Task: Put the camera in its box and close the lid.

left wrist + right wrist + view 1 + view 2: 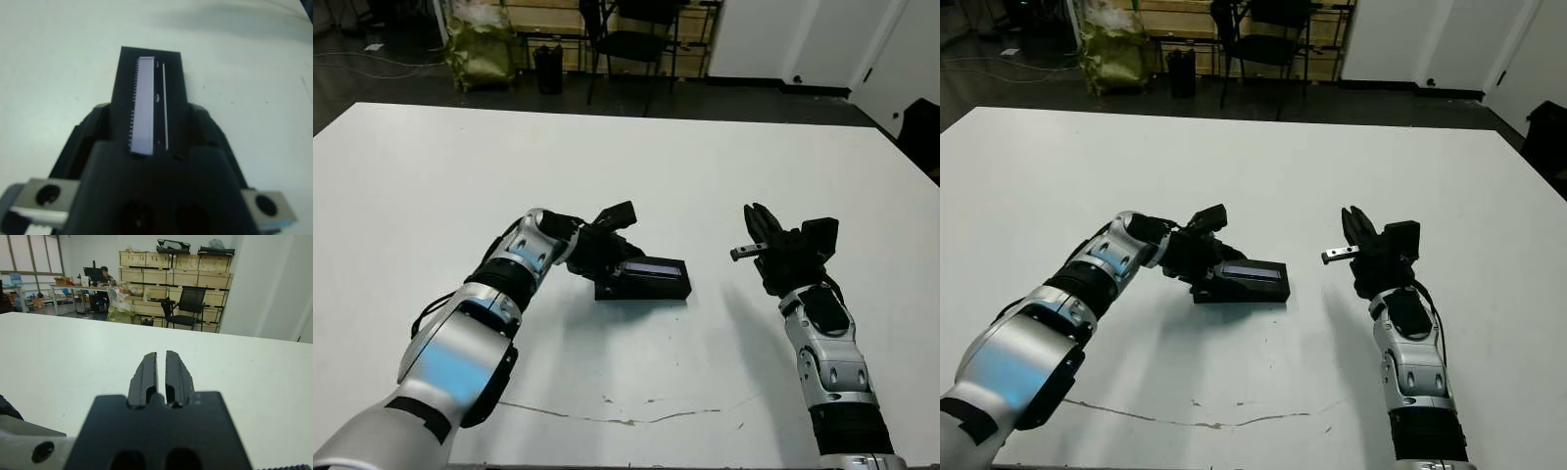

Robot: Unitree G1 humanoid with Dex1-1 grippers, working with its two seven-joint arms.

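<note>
The lid (651, 266), flat and black with a pale silvery stripe, lies on the white table near the middle, apparently seated on the black box (641, 291), whose white lining is hidden. The camera is not visible. My left gripper (607, 269) is shut on the lid's near end; in the left wrist view the lid (149, 98) runs out between my two fingers (83, 142), which press against its sides. My right gripper (756, 213) hovers to the right of the box, shut and holding nothing, its fingertips (146, 369) pressed together.
A thin crack line (607, 419) crosses the table near its front edge. Beyond the far edge stand a black chair (631, 39), a small bin (548, 69) and a yellow-green bag (481, 44). A person (104, 271) sits at a distant desk.
</note>
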